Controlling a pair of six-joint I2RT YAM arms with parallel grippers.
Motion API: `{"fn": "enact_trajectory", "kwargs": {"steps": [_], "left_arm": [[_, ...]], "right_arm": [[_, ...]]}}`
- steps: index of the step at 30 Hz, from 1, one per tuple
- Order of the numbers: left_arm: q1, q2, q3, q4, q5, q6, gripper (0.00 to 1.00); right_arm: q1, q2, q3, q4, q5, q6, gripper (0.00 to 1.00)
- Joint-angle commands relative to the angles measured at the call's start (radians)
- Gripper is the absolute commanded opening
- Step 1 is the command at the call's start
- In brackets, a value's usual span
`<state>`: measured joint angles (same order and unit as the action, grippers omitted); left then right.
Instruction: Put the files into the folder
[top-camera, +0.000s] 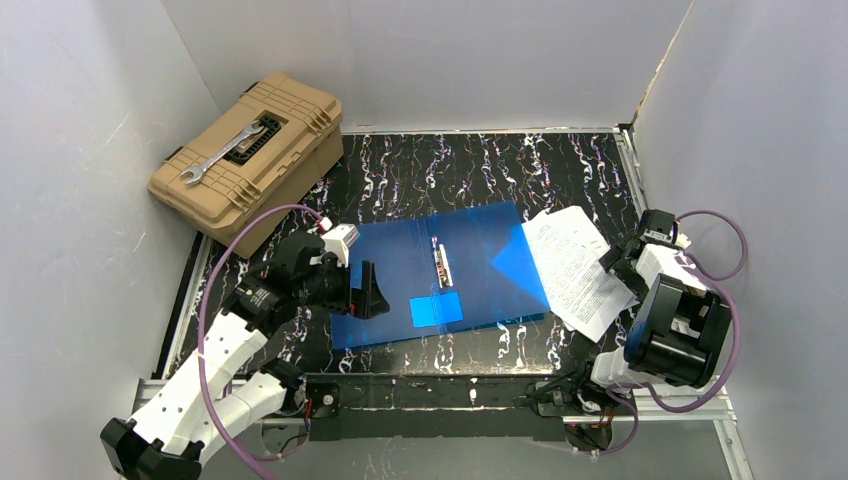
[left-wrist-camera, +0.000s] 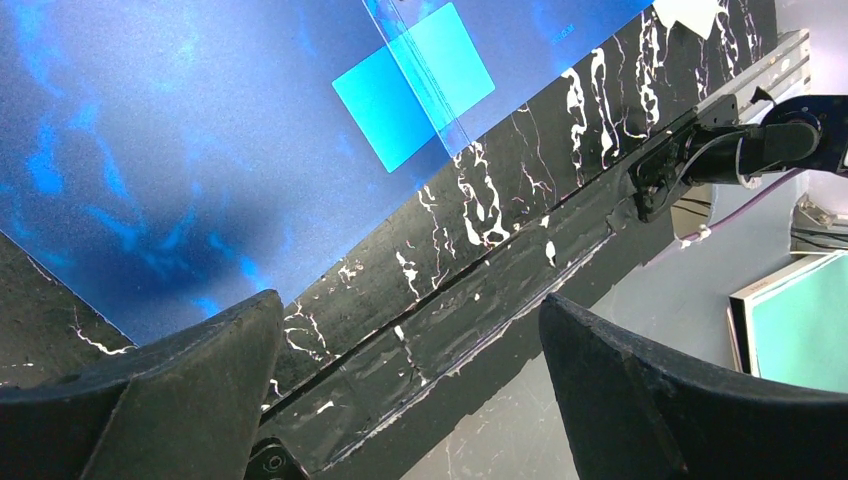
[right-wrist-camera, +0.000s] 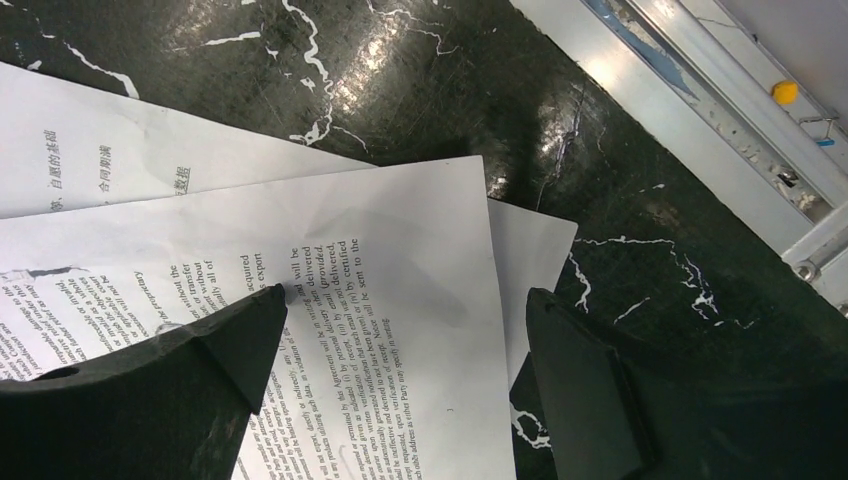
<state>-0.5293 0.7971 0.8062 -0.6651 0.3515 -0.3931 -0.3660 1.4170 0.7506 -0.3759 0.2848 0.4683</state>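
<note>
Right claw: hangs wide open, empty, directly over the files at the folder's right edge; far nearer than open left claw.

Black marbled table bearing open blue folder, files, tan toolbox.

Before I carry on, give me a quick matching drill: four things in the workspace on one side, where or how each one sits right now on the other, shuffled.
Things:
1. folder
2. files
3. wrench
4. left gripper

Places or states:
A. lying on the lid of the tan toolbox
B. spread open, flat in the middle of the table
C. open, raised at the folder's left edge
D. loose sheets at the folder's right edge

Pairs: 1-B, 2-D, 3-A, 4-C
</note>
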Motion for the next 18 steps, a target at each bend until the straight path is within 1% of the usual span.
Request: {"fn": "enact_trajectory", "kwargs": {"steps": [1, 4, 6, 14, 16, 18], "left_arm": [[-0.013, -0.014, -0.009, -0.03, -0.019, 0.008, 0.98], [-0.016, -0.011, -0.009, -0.031, -0.025, 0.006, 0.98], [-0.017, -0.009, -0.009, -0.033, -0.029, 0.006, 0.98], [-0.019, -0.001, -0.007, -0.035, -0.036, 0.006, 0.98], [-0.02, -0.003, -0.007, -0.036, -0.039, 0.005, 0.98], [-0.02, -0.003, -0.006, -0.036, -0.042, 0.005, 0.98]], "right_arm": [[-0.018, 0.035, -0.014, 0.06, -0.02, 0.013, 0.99], [-0.019, 0.062, -0.011, 0.067, -0.035, 0.019, 0.98], [-0.02, 0.078, -0.015, 0.076, -0.044, 0.021, 0.94], [-0.02, 0.12, -0.039, 0.1, -0.071, 0.023, 0.71], [-0.02, 0.125, -0.043, 0.105, -0.081, 0.02, 0.63], [-0.019, 0.127, -0.045, 0.109, -0.09, 0.017, 0.52]]}}
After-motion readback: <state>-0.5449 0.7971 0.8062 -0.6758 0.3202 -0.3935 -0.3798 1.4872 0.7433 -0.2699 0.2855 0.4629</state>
